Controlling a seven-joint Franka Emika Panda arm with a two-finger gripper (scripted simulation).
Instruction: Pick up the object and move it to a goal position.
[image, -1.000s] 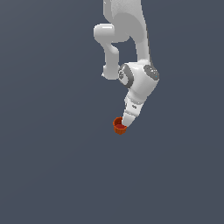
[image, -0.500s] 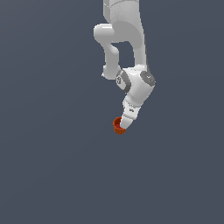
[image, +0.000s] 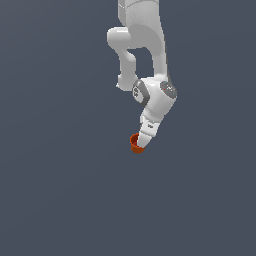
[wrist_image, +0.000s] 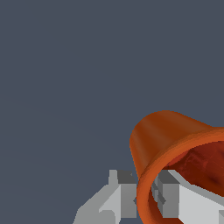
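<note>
The object, a small orange-red cup (image: 133, 143), stands on the floor at the tip of the white arm, with its dark red inside showing. My gripper (image: 140, 146) is shut on the cup's wall. In the wrist view the cup (wrist_image: 168, 133) fills the corner of the picture. One grey finger (wrist_image: 124, 192) presses on the outside of the rim and the other finger (wrist_image: 169, 194) sits inside it. The gripper (wrist_image: 145, 192) straddles the rim.
A plain dark grey-blue background fills both views. Nothing but the white arm (image: 150, 60) reaching down from the top of the exterior view is there.
The arm's wrist has shifted a little toward the exterior view's left and slightly lower. The cup has come into the grip and hardly moved in the picture.
</note>
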